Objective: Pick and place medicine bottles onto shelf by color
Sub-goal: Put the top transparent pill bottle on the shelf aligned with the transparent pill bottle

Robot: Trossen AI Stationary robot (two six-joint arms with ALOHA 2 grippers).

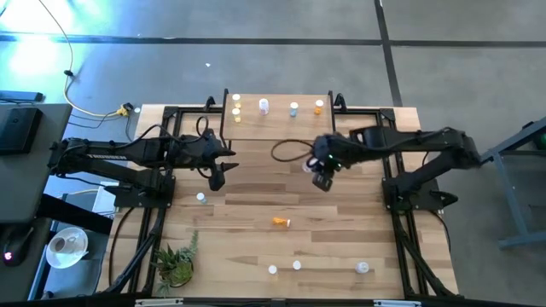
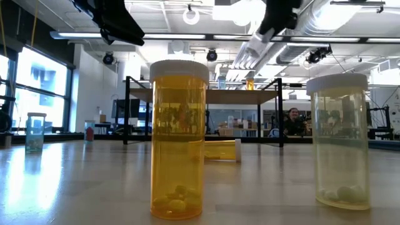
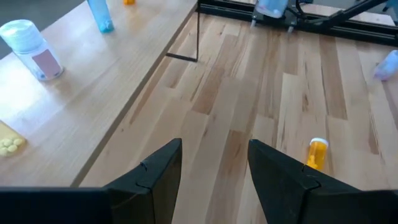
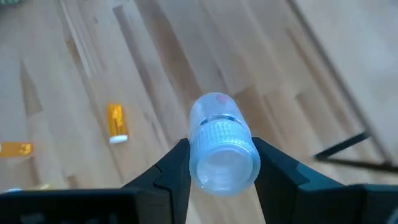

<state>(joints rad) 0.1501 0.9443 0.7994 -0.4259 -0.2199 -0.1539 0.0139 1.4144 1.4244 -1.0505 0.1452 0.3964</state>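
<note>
Pale wood-plank surface [image 1: 256,205] is carrying a low light-wood shelf on thin black legs [image 1: 277,118] at its far edge, with several small bottles standing on it. Right pincer [image 1: 322,179] is hanging above mid-surface, clamped on a bluish clear pill bottle with a white ribbed cap [image 4: 222,149], so the carry step looks to be in hand; next move likely calls for swinging toward the shelf and setting it by the clear, pink-labelled bottle [image 1: 293,108] there. Left pincer [image 1: 217,177] is hovering just off the shelf's near edge, fingers parted and holding nothing. An orange bottle lying on its side [image 1: 281,223] and three upright bottles along the near edge are waiting. Left arm is sitting near the approach; shelf bottles could get knocked.
</note>
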